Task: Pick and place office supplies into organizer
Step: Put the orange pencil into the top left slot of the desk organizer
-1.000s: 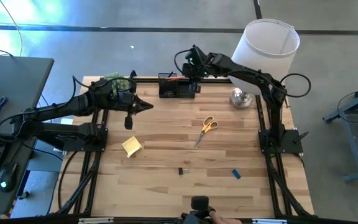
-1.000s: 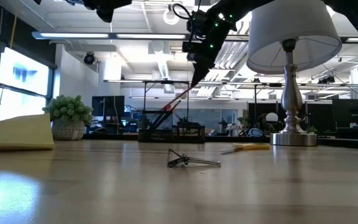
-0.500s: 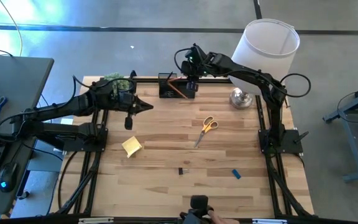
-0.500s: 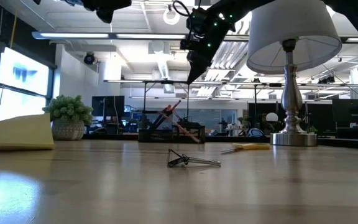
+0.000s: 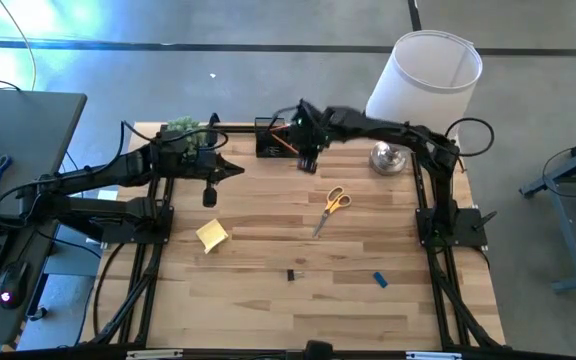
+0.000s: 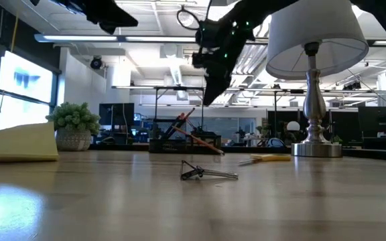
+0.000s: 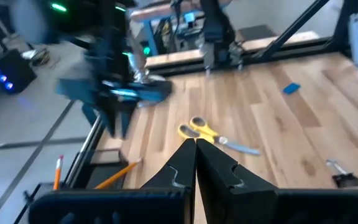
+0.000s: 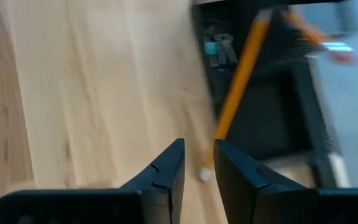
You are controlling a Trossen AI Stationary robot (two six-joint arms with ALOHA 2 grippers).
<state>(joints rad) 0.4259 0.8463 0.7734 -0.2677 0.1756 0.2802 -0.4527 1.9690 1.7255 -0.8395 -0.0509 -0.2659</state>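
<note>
Pencil (image 8: 238,87) just beyond right tool (image 8: 196,163)

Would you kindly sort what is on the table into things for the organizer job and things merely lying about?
Job: organizer, orange pencil, scissors, sticky-note pad, blue block, black clip.
Lying about: lamp, green plant.

Open tabletop (image 5: 268,215) mid-table; lamp (image 5: 423,72) beside the organizer (image 5: 280,140).

A white-shaded lamp (image 5: 424,75) stands on its silver base at the wooden table's (image 5: 268,300) far right corner — a small green plant (image 6: 74,124) sits at the far left. A grey desk (image 5: 18,130) stands beside the table.
</note>
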